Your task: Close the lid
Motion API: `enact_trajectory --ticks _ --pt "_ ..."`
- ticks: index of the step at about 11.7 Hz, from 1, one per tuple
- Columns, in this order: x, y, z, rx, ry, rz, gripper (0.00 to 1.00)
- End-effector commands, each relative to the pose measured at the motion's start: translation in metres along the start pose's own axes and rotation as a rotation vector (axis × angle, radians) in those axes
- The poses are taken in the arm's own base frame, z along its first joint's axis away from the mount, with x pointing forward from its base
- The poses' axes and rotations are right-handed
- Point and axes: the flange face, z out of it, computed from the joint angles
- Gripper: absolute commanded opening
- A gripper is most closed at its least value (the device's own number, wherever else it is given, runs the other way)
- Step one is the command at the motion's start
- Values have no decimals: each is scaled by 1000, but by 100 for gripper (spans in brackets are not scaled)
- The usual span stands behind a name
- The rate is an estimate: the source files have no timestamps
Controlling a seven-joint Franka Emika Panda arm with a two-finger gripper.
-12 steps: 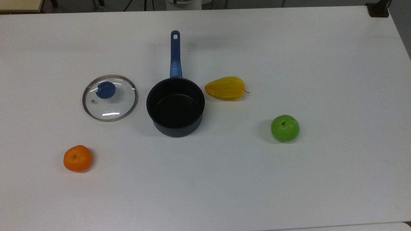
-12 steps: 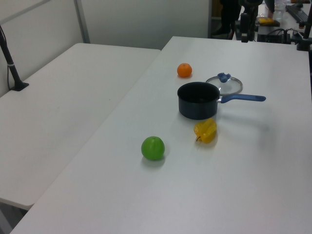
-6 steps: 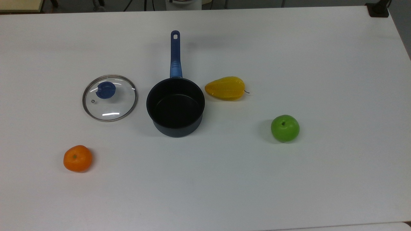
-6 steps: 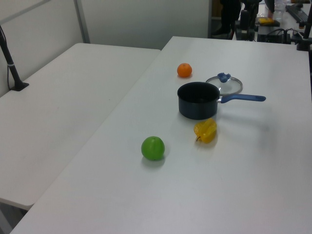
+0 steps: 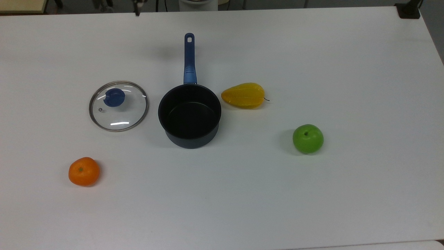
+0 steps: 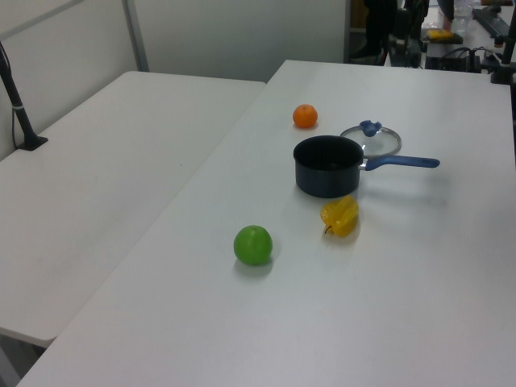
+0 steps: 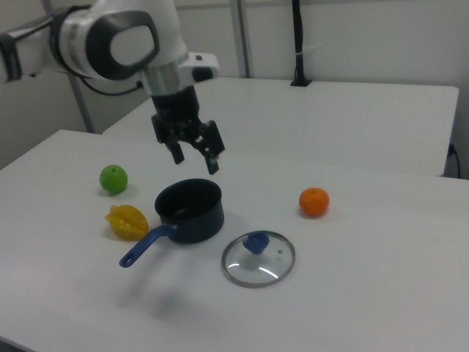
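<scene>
We see the claw (image 7: 195,155) up in the air near the top view's top edge, fingers apart, holding nothing | the lid (image 5: 118,106) lies flat on the tabletop (image 5: 312,201), just beside the saucepan on the top view's left | an orange (image 5: 84,171) sits near the lid

The lid (image 5: 118,106) lies flat on the table (image 5: 312,194) with open air above its knob (image 5: 114,97); the saucepan (image 5: 189,115) stands near on the top view's right, a bare gap between them; the orange (image 5: 84,171) sits well apart; the gripper (image 7: 195,152) hangs near the top view's top edge, fingers spread.
</scene>
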Motion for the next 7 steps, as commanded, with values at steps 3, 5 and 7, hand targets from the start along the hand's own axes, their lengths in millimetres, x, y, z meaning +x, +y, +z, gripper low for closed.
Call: enact_trajectory --ticks 3,5,7 --pt "48 25 101 -13 -4 40 100" --pt "60 31 144 -19 -16 37 100" --pt "74 31 184 -29 3 24 100"
